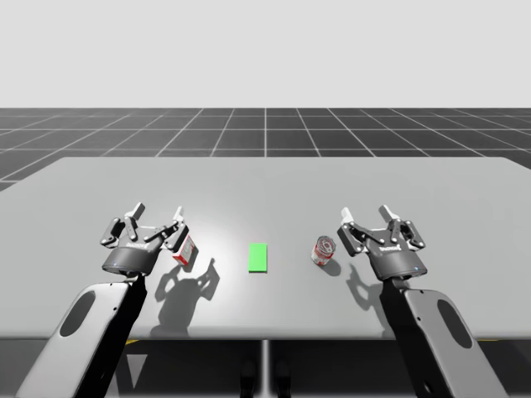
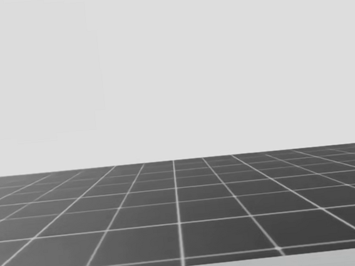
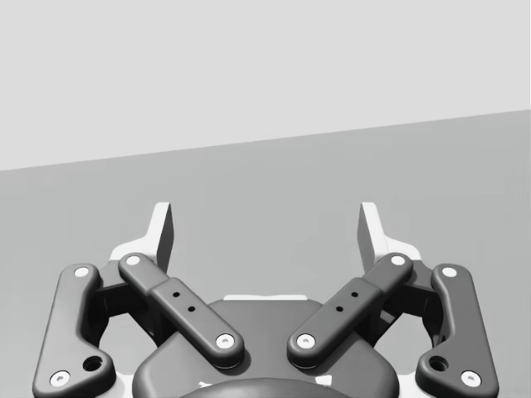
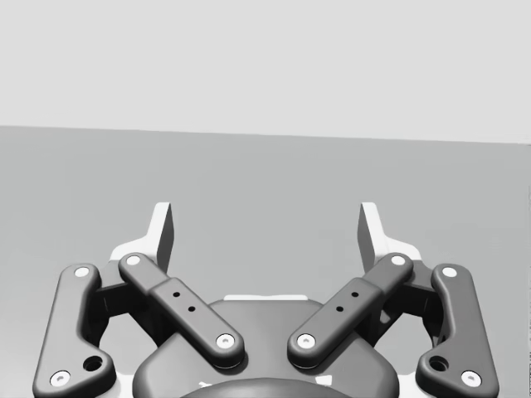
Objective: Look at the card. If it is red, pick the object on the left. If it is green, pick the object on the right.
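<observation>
A green card (image 1: 258, 257) lies flat at the middle of the grey table (image 1: 274, 182). Left of it stands a small red and white box (image 1: 186, 249), tilted, just right of my left gripper (image 1: 158, 215). Right of the card stands a red and white can (image 1: 323, 250), upright, just left of my right gripper (image 1: 370, 215). Both grippers hover open with nothing between their fingers, as the left wrist view (image 3: 265, 224) and the right wrist view (image 4: 265, 224) confirm over bare table.
The table stretches wide behind the objects, with its front edge (image 1: 265, 338) close to my arms. A dark gridded floor (image 2: 179, 214) lies beyond the table in the head view.
</observation>
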`<control>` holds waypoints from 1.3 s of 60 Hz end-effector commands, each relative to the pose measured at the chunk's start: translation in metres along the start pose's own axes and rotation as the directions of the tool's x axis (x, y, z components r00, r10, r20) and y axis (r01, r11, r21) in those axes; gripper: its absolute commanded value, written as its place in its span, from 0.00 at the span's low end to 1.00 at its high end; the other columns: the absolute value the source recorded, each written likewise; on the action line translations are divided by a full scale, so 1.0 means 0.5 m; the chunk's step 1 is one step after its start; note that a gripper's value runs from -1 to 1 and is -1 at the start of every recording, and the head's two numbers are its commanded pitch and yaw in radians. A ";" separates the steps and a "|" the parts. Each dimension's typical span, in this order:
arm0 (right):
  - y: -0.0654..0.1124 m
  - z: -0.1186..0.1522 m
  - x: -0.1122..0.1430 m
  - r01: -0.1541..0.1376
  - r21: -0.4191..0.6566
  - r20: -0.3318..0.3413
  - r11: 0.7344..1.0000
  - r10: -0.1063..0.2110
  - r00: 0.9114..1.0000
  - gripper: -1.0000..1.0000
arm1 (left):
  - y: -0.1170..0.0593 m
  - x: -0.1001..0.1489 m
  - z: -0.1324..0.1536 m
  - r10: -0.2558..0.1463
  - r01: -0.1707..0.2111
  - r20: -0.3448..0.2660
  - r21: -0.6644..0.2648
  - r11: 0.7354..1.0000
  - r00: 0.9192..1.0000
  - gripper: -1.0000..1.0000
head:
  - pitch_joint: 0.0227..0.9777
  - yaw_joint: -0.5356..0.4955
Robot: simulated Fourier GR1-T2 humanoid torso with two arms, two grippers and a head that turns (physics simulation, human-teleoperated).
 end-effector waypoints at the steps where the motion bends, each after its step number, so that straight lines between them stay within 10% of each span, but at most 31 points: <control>1: 0.003 0.004 -0.002 0.006 -0.053 0.016 0.999 -0.005 1.000 0.00 | -0.001 -0.001 0.000 -0.003 0.003 -0.001 0.001 1.000 1.000 0.00 | 0.03 0.50; 16: 0.002 -0.003 -0.003 -0.007 -0.028 -0.004 1.000 0.007 1.000 0.00 | -0.002 0.000 -0.001 -0.004 0.004 -0.001 0.000 1.000 1.000 0.00 | 0.10 0.50; 56: 0.004 -0.004 -0.001 -0.010 -0.039 0.000 0.999 0.010 1.000 0.00 | 0.001 0.004 0.000 -0.016 0.016 0.013 0.005 1.000 1.000 0.00 | 0.75 0.54; 78: 0.003 -0.004 0.003 -0.008 -0.049 0.002 0.999 0.008 1.000 0.00 | 0.003 0.010 0.000 -0.008 0.008 0.022 0.009 1.000 1.000 0.00 | 0.93 0.56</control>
